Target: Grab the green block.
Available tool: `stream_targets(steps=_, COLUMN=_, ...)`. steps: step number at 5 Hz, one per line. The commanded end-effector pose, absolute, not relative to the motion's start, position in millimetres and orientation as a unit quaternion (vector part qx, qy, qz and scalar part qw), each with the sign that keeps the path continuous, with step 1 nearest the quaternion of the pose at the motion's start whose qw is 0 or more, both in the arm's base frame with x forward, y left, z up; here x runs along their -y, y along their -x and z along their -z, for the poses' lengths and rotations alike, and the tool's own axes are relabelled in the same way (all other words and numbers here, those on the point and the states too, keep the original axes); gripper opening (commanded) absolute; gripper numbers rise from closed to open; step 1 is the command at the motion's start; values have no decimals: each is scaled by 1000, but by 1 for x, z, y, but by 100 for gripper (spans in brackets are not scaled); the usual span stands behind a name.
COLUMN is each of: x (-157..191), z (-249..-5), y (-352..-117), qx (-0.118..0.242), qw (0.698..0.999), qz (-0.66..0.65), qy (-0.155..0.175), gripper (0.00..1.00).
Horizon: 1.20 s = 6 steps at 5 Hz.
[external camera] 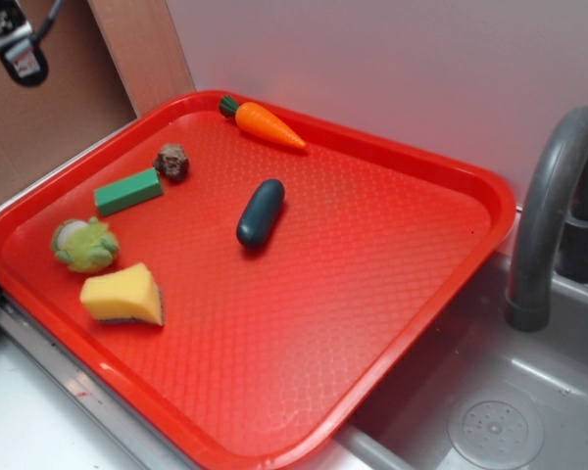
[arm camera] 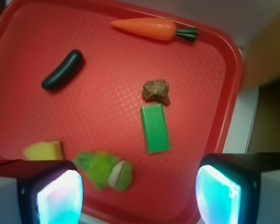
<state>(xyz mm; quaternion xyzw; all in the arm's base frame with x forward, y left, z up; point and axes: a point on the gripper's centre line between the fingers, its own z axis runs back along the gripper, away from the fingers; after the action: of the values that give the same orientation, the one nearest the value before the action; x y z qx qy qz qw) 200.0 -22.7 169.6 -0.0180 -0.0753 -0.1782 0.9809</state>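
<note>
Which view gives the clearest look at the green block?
The wrist view: the green block lies near centre, seen from above, its whole top face showing, the brown lump just beyond one end. The exterior view shows the block smaller and at a slant, far left on the tray.

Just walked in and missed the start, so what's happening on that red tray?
Nothing is being held yet. The robot's end effector hangs open above the red tray, fingers spread. The green block lies flat and untouched, beside a brown lump. A plush vegetable, yellow sponge, dark pickle and carrot lie around.
</note>
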Motion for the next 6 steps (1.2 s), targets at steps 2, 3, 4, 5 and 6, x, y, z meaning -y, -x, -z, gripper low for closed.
stream_targets(steps=2, x=3, z=-75, y=-234, qx=46, qw=980, qz=194, qy=7, gripper=100)
stream_targets(steps=3, x=3, z=-43, y=-244, qx=22, qw=975, qz=219, qy=17, gripper=100)
stream_targets(steps=4, x=14, z=-7, y=-237, qx=-17, qw=964, qz=264, qy=27, gripper=100)
stream_targets(steps=5, x=22, z=8, y=-228, qx=-36, qw=963, qz=263, qy=43, gripper=95)
stream_targets(steps=6, x=28, z=5, y=-230, qx=-29, qw=962, qz=269, qy=31, gripper=0)
